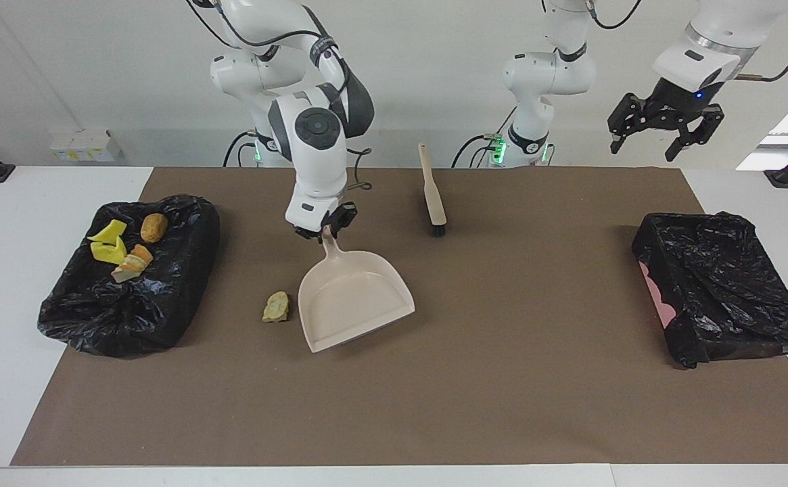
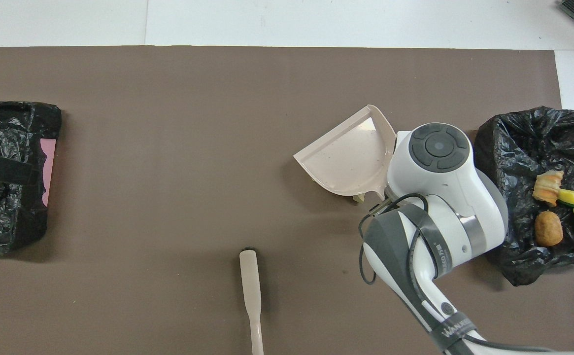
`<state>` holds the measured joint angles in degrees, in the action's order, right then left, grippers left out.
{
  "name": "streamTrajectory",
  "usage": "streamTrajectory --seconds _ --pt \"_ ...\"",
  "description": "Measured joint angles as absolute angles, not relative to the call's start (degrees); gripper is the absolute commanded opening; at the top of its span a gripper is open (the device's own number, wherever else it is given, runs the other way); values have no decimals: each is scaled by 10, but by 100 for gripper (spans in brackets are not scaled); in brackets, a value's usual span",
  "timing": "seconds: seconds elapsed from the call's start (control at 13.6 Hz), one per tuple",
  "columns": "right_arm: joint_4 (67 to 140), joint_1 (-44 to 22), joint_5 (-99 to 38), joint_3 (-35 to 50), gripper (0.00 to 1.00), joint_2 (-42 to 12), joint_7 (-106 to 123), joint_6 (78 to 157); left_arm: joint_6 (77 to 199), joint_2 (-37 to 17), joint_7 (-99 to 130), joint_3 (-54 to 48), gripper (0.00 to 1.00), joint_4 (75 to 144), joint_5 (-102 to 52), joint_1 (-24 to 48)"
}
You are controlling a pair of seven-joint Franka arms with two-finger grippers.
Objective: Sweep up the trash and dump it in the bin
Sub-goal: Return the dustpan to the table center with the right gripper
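The brown mat covers most of the table, with a black-bagged bin at the right arm's end and a second black-bagged bin at the left arm's end. The right arm reaches out from its base and bends down over the middle of the mat, its wrist pointing steeply down; the right gripper is clenched on the handle of the beige dustpan, whose wide mouth points away from the robots and sits low at the mat. The left arm waits raised, its left gripper hanging with jaws spread wide and holding nothing, above the table edge by its own bin. A beige brush with black bristles lies on the mat nearer the robots than the dustpan. Of the trash, 4 lumps sit on the bag of the right arm's bin: 2 bright yellow chunks, 1 round golden-brown piece and 1 crusty layered piece. 1 beige crusty lump lies on the mat just beside the dustpan, between it and that bin. From overhead, a pale scrap peeks out at the pan's edge.
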<state>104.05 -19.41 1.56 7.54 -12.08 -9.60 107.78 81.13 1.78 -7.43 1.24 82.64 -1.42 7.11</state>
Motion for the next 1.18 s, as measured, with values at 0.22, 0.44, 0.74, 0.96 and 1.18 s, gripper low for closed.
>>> streamTrajectory --seconds 0.22,0.44,0.74,0.96,1.18 --pt "925 -253 11 75 0 -223 -230 1036 811 18 -74 12 100 826 -14 71" --pt "786 -279 8 75 0 -331 -301 995 811 18 -74 12 100 827 -14 71" --pt "702 -292 -20 75 0 -397 -358 994 811 18 -74 12 100 827 -14 71" --pt "686 -305 -37 76 0 -406 -368 998 811 18 -74 12 100 827 -14 71" --pt "683 -315 -41 76 63 -406 -371 998 811 18 -74 12 100 827 -14 71"
